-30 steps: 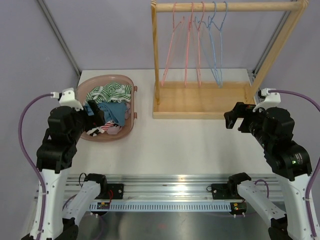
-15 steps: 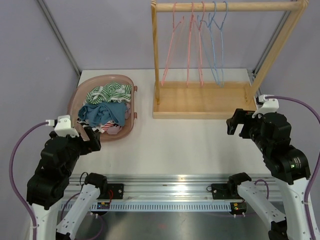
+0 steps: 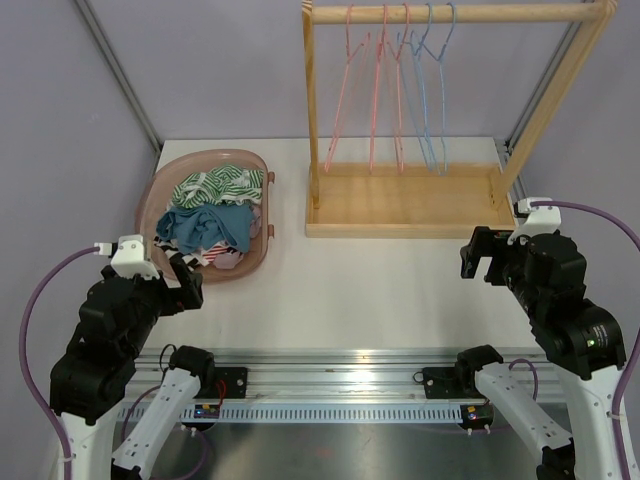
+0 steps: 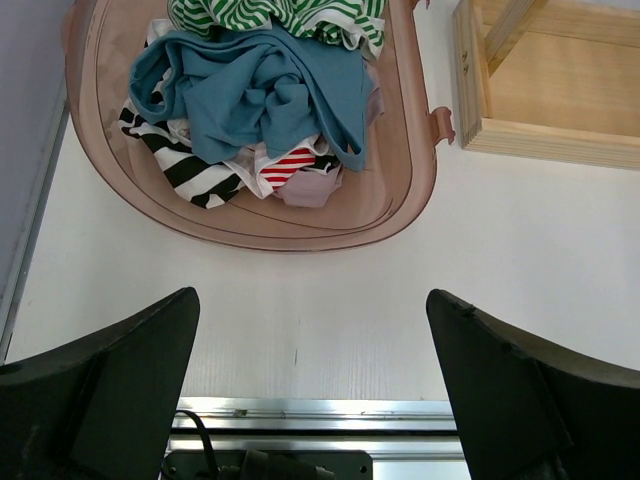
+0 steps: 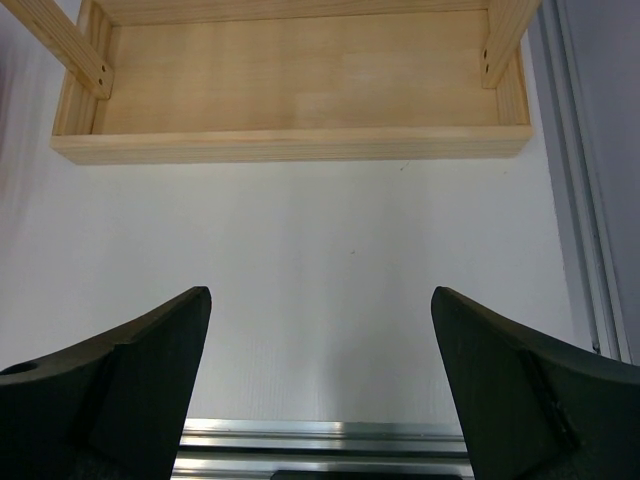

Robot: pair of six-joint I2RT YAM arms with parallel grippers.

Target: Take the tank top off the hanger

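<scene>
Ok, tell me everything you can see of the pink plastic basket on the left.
The oval, translucent pink plastic basket sits flat on the white table, left of the wooden rack base and apart from it. A small tab handle juts from its rim toward the rack. It holds a heap of clothes: a green-and-white striped garment farthest, a blue garment in the middle, black-and-white and red-and-white striped pieces nearer.

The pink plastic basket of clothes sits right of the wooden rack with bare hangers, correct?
No. The pink plastic basket of clothes sits left of the wooden rack with bare hangers; the top external view shows it.
</scene>
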